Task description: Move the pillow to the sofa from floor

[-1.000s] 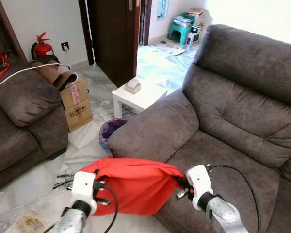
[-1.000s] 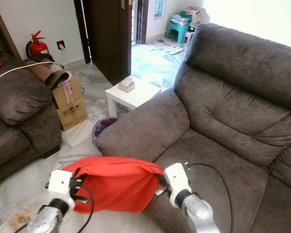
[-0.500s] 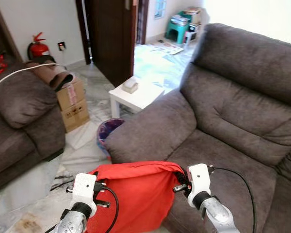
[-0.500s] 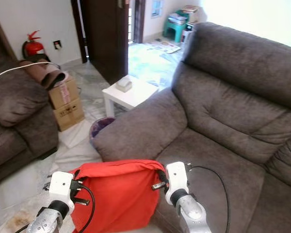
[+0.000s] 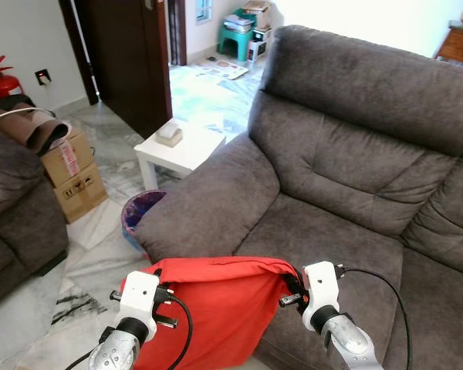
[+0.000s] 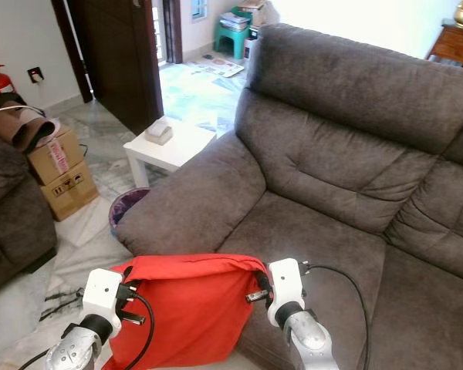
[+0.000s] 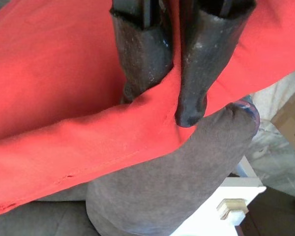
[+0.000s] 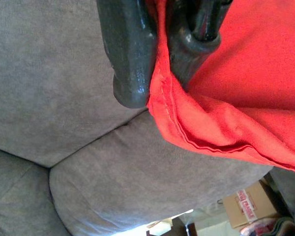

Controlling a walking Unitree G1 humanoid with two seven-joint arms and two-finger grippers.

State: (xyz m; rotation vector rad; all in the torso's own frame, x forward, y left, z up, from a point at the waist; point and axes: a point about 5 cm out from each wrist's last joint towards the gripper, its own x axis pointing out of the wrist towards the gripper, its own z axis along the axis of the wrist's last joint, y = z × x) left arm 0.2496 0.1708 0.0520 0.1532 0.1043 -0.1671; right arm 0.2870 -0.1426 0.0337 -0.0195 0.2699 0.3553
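A red pillow (image 5: 216,308) hangs between my two arms in front of the dark grey sofa (image 5: 347,162), held up by its top edge. My left gripper (image 7: 164,96) is shut on the pillow's left corner, the red seam pinched between its black fingers. At the other corner my right gripper (image 8: 155,83) is shut on the red fabric (image 8: 226,93). The pillow's right part overlaps the front edge of the sofa seat (image 5: 324,239); its lower part hangs down in front of the seat.
A small white side table (image 5: 177,150) stands beside the sofa's armrest (image 5: 208,200), with a purple bin (image 5: 136,212) in front of it. A cardboard box (image 5: 71,169) and a second dark sofa (image 5: 15,208) are on the left. An open doorway lies behind.
The camera has swung right, bringing more of the sofa into view. The pillow stays held by both grippers and now sits closer to the sofa seat.
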